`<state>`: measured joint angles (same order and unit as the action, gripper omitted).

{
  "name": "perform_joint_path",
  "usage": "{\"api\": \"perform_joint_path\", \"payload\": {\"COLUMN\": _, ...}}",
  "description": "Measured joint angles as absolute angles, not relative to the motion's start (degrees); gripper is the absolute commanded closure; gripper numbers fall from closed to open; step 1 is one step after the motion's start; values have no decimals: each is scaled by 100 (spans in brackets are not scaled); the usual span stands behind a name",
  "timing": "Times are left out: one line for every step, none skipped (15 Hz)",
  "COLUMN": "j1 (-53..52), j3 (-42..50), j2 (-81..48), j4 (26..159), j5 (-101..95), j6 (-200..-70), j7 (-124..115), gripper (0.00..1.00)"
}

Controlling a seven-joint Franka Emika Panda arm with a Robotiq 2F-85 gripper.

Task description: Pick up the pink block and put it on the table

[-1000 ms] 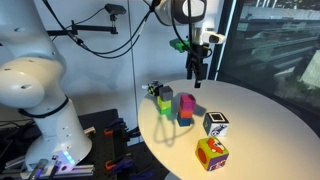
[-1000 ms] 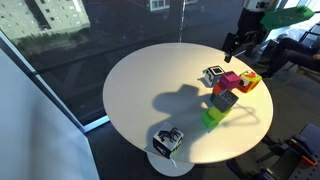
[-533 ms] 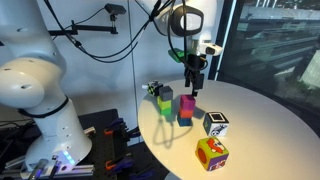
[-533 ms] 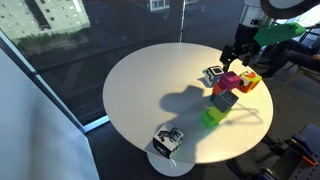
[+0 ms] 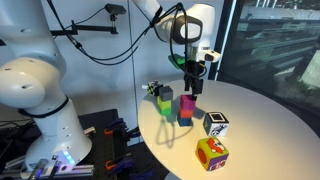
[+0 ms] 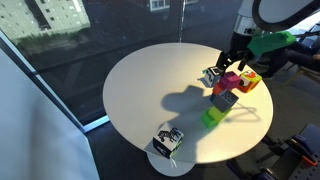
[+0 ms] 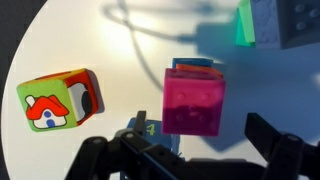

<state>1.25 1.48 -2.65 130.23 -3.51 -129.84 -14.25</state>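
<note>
The pink block [image 5: 186, 101] sits on top of an orange block, which sits on a blue block [image 5: 186, 116] on the round white table [image 5: 262, 128]. It also shows in an exterior view [image 6: 231, 82] and in the wrist view [image 7: 195, 100], where the blue block [image 7: 196, 66] peeks out from under it. My gripper [image 5: 193, 86] [image 6: 229, 68] hangs just above the pink block. In the wrist view my gripper [image 7: 202, 135] is open, with a finger on each side of the block and gaps to both. It holds nothing.
A green block with a dark grey block on it [image 5: 162, 99] stands beside the stack. A black-and-white cube [image 5: 215, 123] and a colourful patterned cube [image 5: 211, 153] [image 7: 57, 100] lie nearer the front. Another small cube [image 6: 167, 140] sits near the table edge.
My gripper has come down towards the pink block, from higher above the stack. The blocks have not moved.
</note>
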Motion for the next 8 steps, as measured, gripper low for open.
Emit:
{"api": "perform_joint_path", "payload": {"j1": 113, "j3": 147, "j2": -298, "j4": 13026, "j5": -351, "j6": -13015, "j7": -1426, "gripper": 0}}
{"api": "perform_joint_path", "payload": {"j1": 101, "j3": 147, "j2": -331, "j4": 13028, "j5": -351, "j6": -13046, "j7": -1426, "gripper": 0}}
{"api": "perform_joint_path", "payload": {"j1": 90, "j3": 146, "j2": -363, "j4": 13030, "j5": -354, "j6": -13074, "j7": -1426, "gripper": 0}}
{"api": "perform_joint_path", "payload": {"j1": 82, "j3": 146, "j2": -391, "j4": 13032, "j5": -358, "j6": -13098, "j7": -1426, "gripper": 0}}
{"api": "perform_joint_path", "payload": {"j1": 74, "j3": 146, "j2": -419, "j4": 13034, "j5": -367, "j6": -13119, "j7": -1427, "gripper": 0}}
{"api": "perform_joint_path", "payload": {"j1": 71, "j3": 146, "j2": -443, "j4": 13036, "j5": -373, "j6": -13130, "j7": -1427, "gripper": 18}}
{"api": "perform_joint_path", "payload": {"j1": 71, "j3": 146, "j2": -469, "j4": 13036, "j5": -379, "j6": -13133, "j7": -1428, "gripper": 26}}
{"api": "perform_joint_path", "payload": {"j1": 71, "j3": 146, "j2": -496, "j4": 13036, "j5": -388, "j6": -13134, "j7": -1429, "gripper": 34}}
